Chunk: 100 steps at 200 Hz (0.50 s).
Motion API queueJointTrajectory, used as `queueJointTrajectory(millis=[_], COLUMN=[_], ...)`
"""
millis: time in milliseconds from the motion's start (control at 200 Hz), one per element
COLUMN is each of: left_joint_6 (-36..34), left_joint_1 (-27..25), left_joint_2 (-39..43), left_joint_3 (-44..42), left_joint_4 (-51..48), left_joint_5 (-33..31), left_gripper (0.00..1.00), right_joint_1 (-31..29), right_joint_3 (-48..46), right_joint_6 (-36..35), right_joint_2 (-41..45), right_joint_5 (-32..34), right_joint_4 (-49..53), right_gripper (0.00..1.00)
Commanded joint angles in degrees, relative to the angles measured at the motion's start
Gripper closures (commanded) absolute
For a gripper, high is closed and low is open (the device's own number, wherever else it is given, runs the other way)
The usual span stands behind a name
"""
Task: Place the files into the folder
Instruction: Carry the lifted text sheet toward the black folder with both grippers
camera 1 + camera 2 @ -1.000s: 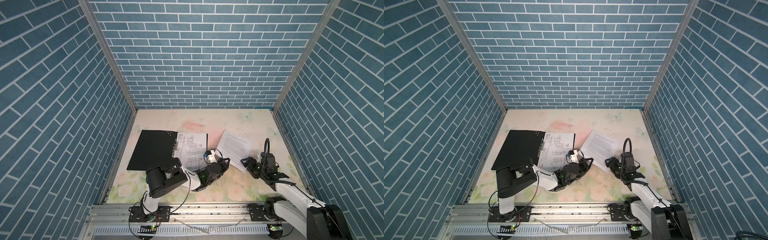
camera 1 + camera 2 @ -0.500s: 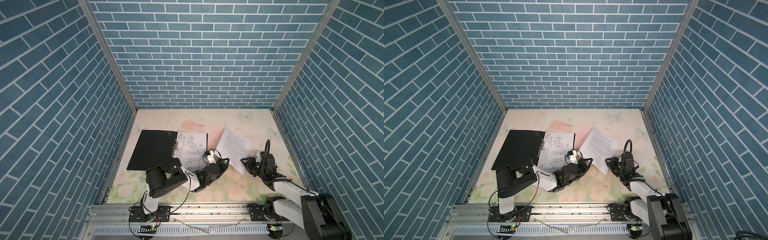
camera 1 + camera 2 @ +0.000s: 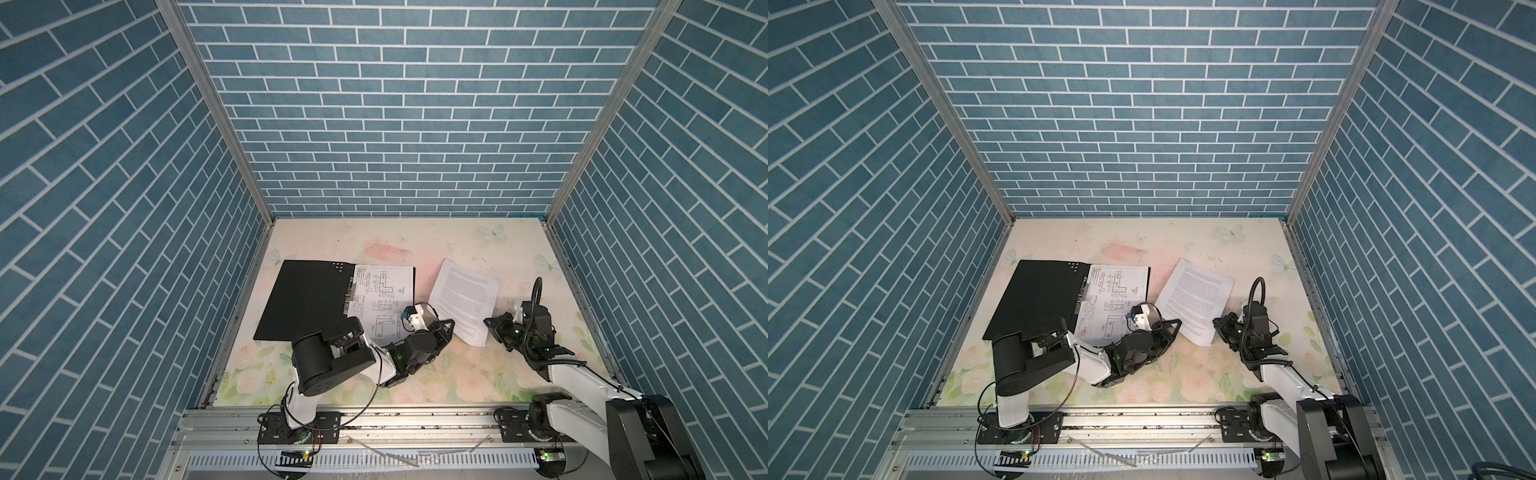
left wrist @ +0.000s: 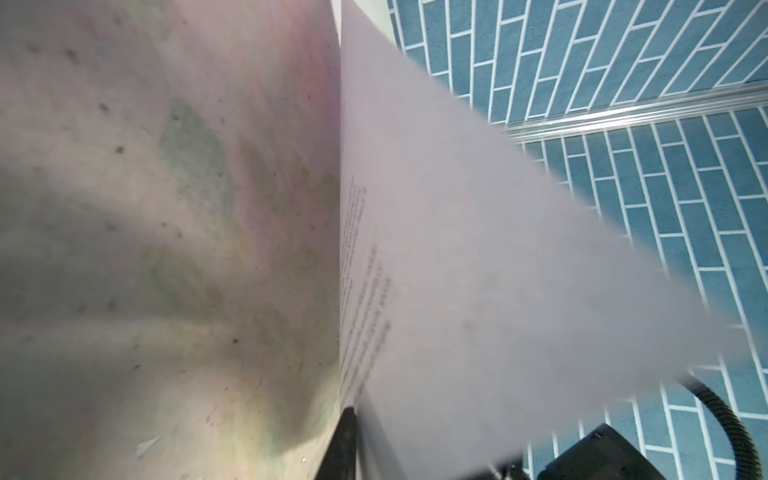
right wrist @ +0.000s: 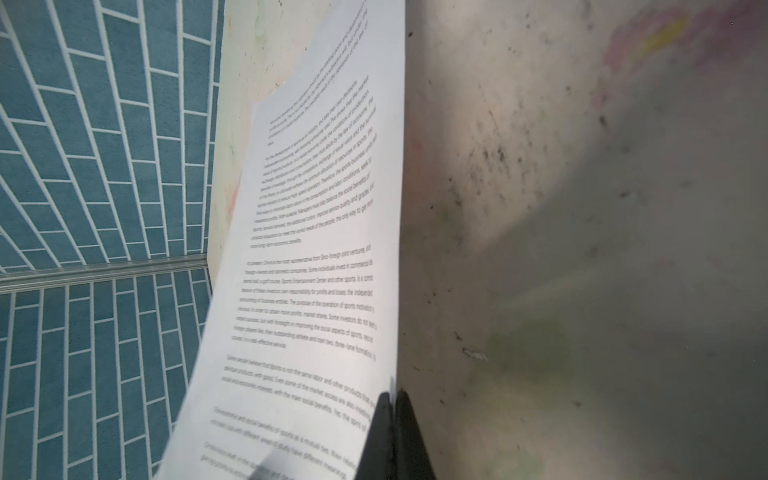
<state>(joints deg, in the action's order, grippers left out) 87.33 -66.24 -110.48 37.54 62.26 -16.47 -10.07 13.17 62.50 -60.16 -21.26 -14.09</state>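
Against the frame of a second ago, the right gripper [image 3: 490,330] is no longer holding its jaws spread beside the text sheet [image 3: 463,303]: the two black jaws are now pressing together on that sheet's near right edge, pinching the paper, as the right wrist view is showing. The sheet is lying right of the folder [image 3: 307,307] and apart from it, between the two grippers, with its near part now rising off the tabletop [image 3: 415,245] instead of lying flat. The left gripper [image 3: 449,326] is staying at the sheet's near left corner. The folder is keeping its place on the left of the tabletop, lying open with the black inside up, and the drawing sheet [image 3: 384,291] is still lying on its right half against the spine clip [image 3: 351,291]. In the left wrist view only one dark, blurred finger is showing beside the paper, so whether those jaws are spread or pinching cannot be told. The left arm [image 3: 332,361] is covering the folder's near right corner and the drawing sheet's near end; whether more than one sheet is lying there cannot be told.
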Motion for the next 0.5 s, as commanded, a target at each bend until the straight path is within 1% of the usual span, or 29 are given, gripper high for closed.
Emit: queueJointTrajectory(millis=[0,95,160,250,315,400,495], left_joint_6=[0.2,1.1,1.0,-1.2,-3.5,-7.5,-11.0], left_joint_1=[0.4,1.3,2.3,3.6,4.7,6.1,7.3], left_joint_2=[1.1,2.5,4.9,9.7,13.4,17.6,21.3], left_joint_3=[-1.3,-3.3,-5.0,-6.7,-6.0,-2.8,0.7], left_joint_4=[0.7,-0.6,-2.3,-6.1,-10.6,-17.3,-25.0], left_joint_5=[-0.4,-0.2,-0.1,0.4,2.3,6.4,10.0], left_gripper=[0.65,0.48,0.36,0.19,0.09,0.01,0.00], right_joint_1=[0.2,0.1,0.1,0.1,0.1,-0.1,-1.2], right_joint_3=[3.9,6.4,9.4,14.7,18.9,24.3,31.4], right_joint_6=[-2.3,-4.0,-6.0,-8.7,-10.1,-10.9,-12.2], right_joint_2=[1.4,1.9,2.4,2.7,2.3,0.8,-2.1], right_joint_5=[-0.3,-0.6,-0.7,-0.4,-0.6,-1.0,-1.2], right_joint_4=[3.1,6.3,10.6,15.9,18.6,20.5,22.7], right_gripper=[1.00,1.00,1.00,1.00,1.00,1.00,1.00])
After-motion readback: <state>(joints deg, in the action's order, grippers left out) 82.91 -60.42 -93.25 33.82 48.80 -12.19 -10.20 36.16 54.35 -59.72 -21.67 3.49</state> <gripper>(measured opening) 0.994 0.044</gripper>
